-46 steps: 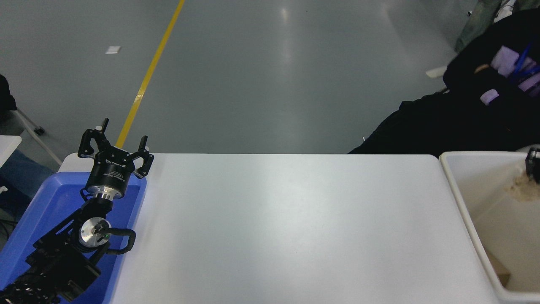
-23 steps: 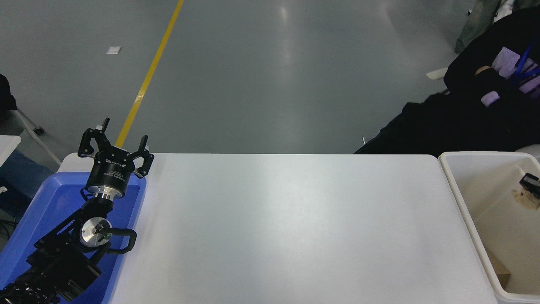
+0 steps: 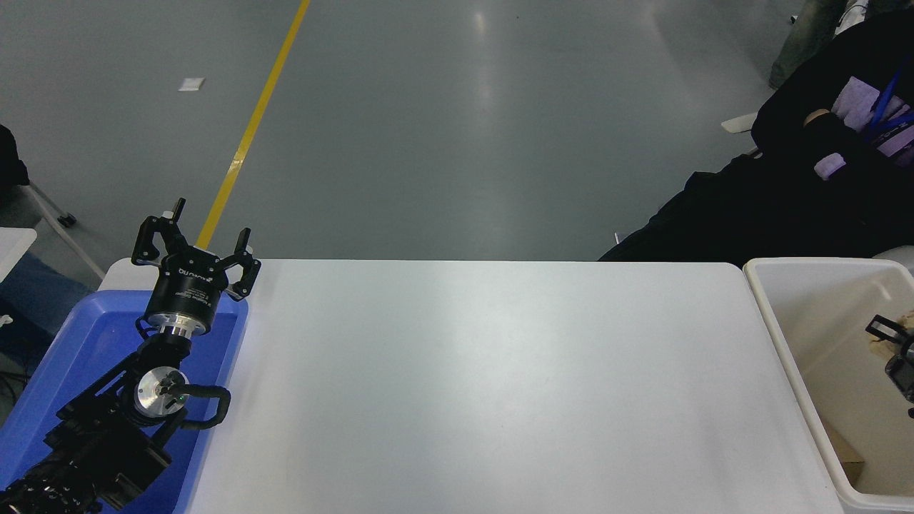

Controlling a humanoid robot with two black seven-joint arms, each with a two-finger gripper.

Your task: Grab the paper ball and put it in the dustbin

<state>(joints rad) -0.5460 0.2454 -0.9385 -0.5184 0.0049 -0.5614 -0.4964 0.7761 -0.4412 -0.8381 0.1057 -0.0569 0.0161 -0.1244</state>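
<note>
A white table fills the lower middle of the view. At its 3 o'clock edge stands the dustbin, a cream-white plastic bin with a thick rounded rim and deep smooth walls, cut off by the right border. Inside its opening, close to the right border, the right gripper shows only in part: one black finger tip and a piece of the body. A scrap of tan crumpled paper, the paper ball, shows just beside that finger at the very border, within the bin's outline. Too little of the gripper is in frame to tell whether its fingers are spread or closed, or whether the paper touches them. Low in the bin, toward 5 o'clock, a brown cardboard-like piece lies against the near wall.

At the table's 9 o'clock side sits a shallow blue tray. The left arm is parked above it, and the left gripper points away from the camera over the tray's far rim, fingers spread apart and holding nothing.

Beyond the table's far right corner, toward 1 o'clock, a person in dark clothing sits on the grey floor side, with a blue lanyard across the chest.
</note>
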